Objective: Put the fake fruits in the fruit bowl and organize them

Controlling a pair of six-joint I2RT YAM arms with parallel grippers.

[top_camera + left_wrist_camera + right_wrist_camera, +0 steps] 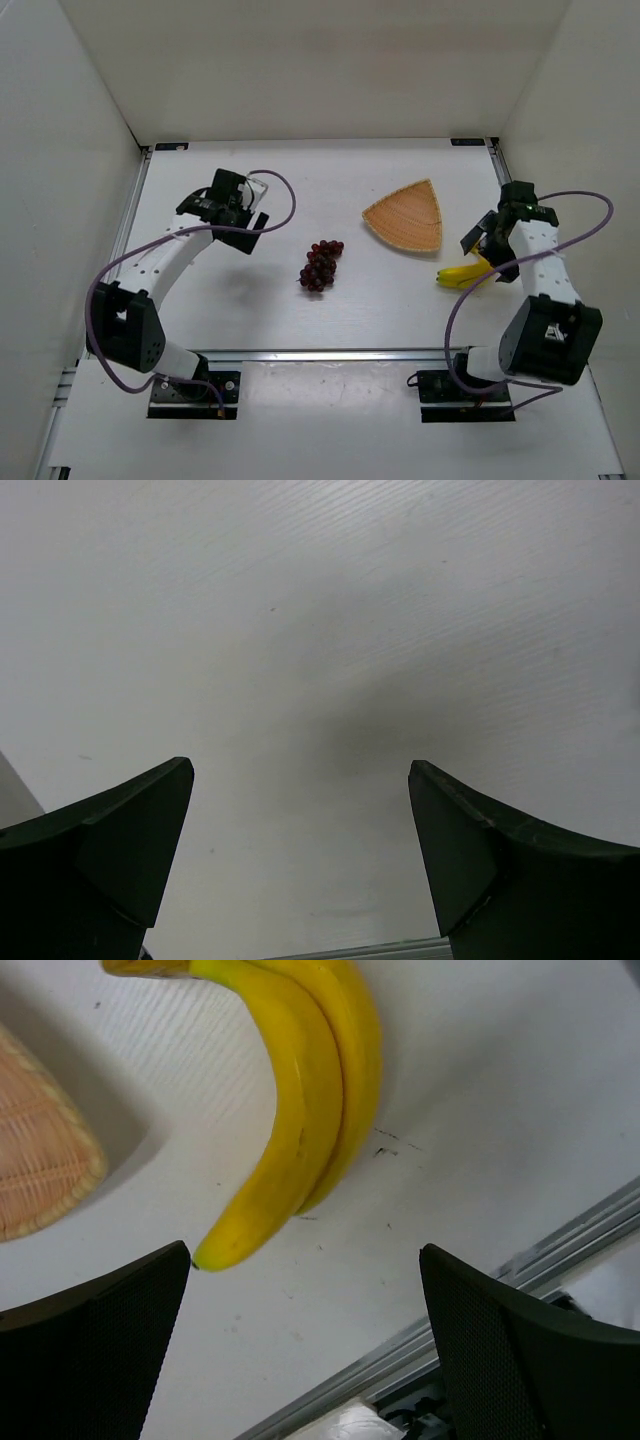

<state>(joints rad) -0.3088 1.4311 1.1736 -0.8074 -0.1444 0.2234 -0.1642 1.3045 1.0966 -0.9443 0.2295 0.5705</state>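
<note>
Top external, grapes, banana outside basket

The fruit bowl sits on the table, right of the middle. The grapes lie on the table to the left of the fruit bowl and in front of it, well apart from it. The banana bunch lies on the table just in front of the fruit bowl's right corner, near it but not touching.
</note>
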